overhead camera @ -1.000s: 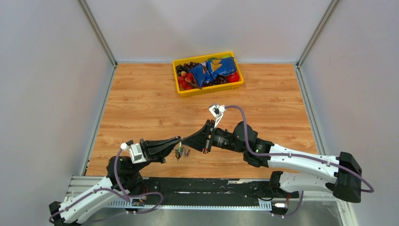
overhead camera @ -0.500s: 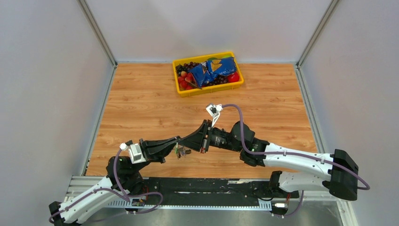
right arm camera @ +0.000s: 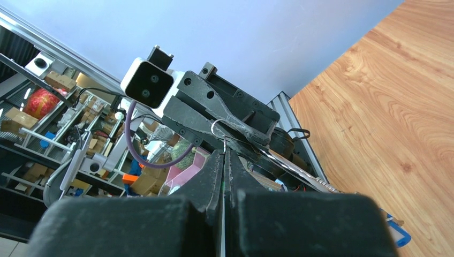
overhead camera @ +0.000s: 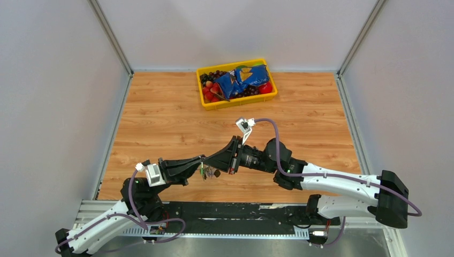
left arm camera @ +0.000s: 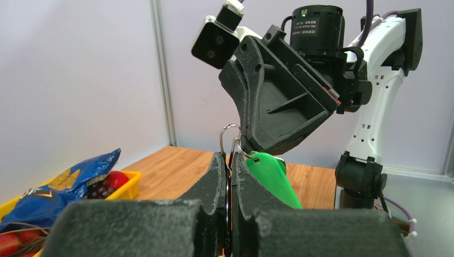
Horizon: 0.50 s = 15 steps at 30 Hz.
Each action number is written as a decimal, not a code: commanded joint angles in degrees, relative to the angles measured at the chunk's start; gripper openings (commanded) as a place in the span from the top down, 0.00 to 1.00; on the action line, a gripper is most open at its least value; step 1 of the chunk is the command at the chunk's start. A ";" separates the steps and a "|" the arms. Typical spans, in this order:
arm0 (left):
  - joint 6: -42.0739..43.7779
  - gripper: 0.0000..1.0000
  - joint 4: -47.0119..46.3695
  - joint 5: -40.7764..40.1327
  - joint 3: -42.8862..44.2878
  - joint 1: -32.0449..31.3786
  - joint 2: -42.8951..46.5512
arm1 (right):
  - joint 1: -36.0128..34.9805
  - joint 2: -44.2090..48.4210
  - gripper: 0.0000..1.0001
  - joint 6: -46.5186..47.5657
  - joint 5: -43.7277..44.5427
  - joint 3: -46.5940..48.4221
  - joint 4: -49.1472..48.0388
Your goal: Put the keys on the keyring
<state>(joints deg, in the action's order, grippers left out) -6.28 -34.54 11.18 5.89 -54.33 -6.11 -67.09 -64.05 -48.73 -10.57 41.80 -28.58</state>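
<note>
**A:** What sits nearest the left wrist camera?

**B:** The left gripper (left arm camera: 230, 160). Its jaws are pressed together on the keyring (left arm camera: 228, 133), and the wire loop stands up above the fingertips.

**A:** And the keys?

**B:** A green tag (left arm camera: 273, 175) hangs just behind those fingers, at the ring's wire. From above, the keys (overhead camera: 207, 172) dangle in a small bunch over the table (overhead camera: 160, 123), between the two tips.

**A:** The right gripper?

**B:** The right gripper (right arm camera: 223, 155) is tip to tip with the left one. Its jaws are closed on a metal sliver (right arm camera: 222, 143) seen edge-on. I cannot tell whether that is key or ring.

**A:** Any writing?

**B:** There is a white sticker (left arm camera: 316, 30) on the right arm's wrist motor, but the print is too small to read.

**A:** Farther back?

**B:** A yellow tray (overhead camera: 241, 100) stands near the far edge, well apart from the arms. It holds a blue snack bag (overhead camera: 243, 79) whose lettering is unreadable, with dark grapes (overhead camera: 213, 75) and red fruit (overhead camera: 265, 87) beside it.
</note>
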 commanded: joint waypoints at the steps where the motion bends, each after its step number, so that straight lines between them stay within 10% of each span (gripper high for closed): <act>1: -0.97 1.00 -2.83 3.15 0.47 -0.12 -1.61 | -0.14 1.30 1.00 1.86 1.68 1.82 -4.17; 15: -1.18 0.99 -3.32 4.50 0.73 -0.12 -3.53 | -0.15 1.12 1.00 4.84 1.61 5.61 -4.11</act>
<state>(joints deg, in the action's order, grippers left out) -6.31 -37.28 11.53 5.91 -54.26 -8.58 -67.16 -63.92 -45.93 -11.05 42.89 -28.08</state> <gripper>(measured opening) 0.029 0.005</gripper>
